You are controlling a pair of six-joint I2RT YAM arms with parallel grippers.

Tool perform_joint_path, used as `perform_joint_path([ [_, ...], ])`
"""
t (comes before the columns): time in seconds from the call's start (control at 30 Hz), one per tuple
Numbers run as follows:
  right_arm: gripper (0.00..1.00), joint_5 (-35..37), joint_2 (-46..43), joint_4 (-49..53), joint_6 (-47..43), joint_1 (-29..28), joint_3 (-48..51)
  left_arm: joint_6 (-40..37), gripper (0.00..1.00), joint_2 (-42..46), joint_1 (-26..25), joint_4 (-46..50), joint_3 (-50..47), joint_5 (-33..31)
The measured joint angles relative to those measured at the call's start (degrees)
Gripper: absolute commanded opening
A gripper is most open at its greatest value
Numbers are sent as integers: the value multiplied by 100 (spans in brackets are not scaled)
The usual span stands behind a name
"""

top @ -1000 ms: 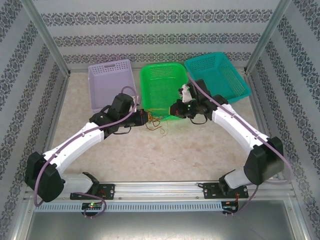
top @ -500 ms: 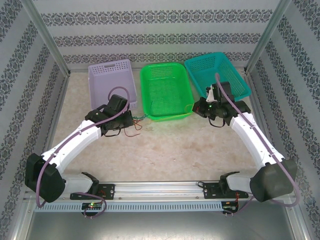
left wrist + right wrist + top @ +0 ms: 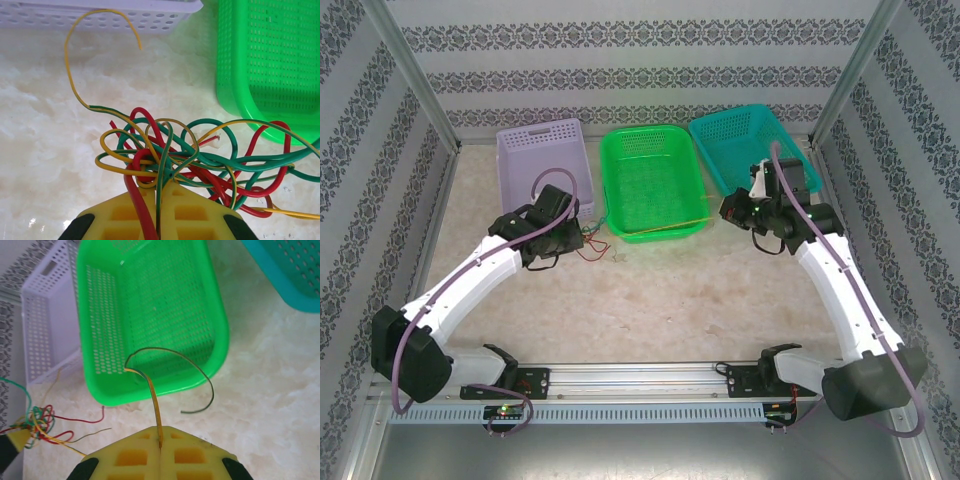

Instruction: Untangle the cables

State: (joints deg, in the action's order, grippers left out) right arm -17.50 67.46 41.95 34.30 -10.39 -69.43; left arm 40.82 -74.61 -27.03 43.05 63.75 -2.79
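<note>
- The left gripper [image 3: 161, 187] has its two yellow fingers shut together on the tangle of thin red, green and yellow cables [image 3: 195, 157]; a red strand and a green strand go down into the seam between the pads.
- The tangle of cables is over the pale marbled table top [image 3: 40, 140], in front of the lilac perforated plastic basket [image 3: 100, 14] and just beside the near corner of the bright green perforated plastic basket [image 3: 270, 60].
- One yellow strand [image 3: 70, 75] comes out of the tangle and curves as a hook toward the wall of the lilac basket.
- The right gripper [image 3: 160, 432] is clamped on a single thin yellow-orange wire [image 3: 154, 395], which we see in the seam of its yellow pads.
- This wire goes up from the pads in front of the near wall of the green basket, then bends back in a darker arc; its end hangs free, well apart from the tangle.
- From above, we see the right gripper between the near right corner of the green basket and the teal perforated plastic basket [image 3: 750, 145], and the wire runs from it leftward along the near rim of the green basket.
</note>
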Motion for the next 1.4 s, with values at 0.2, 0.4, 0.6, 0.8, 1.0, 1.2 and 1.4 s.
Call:
perform_joint_path([
  [0.2,0,286,-85,46,2,-505,216,402,5,-188,50,262,-116,-96],
  [0.4,0,614,-280,343,17,-671,756,691,0,-203,275,302,-417,85],
  [0.6,0,675,-435,520,-22,-330,780,750,0,-160,422,284,-428,391],
  [0.8,0,240,-271,463,-11,15,844,706,0,227,623,-186,-728,940],
  [1.0,37,-11,341,267,243,-417,1327,730,0,752,903,-1139,-1545,1556],
  [1.2,43,461,-72,483,398,-1266,1021,723,0,931,905,-1696,-1550,1867],
  [1.4,50,457,520,-291,1021,-2909,-166,761,0,918,863,-2013,-1550,1982],
])
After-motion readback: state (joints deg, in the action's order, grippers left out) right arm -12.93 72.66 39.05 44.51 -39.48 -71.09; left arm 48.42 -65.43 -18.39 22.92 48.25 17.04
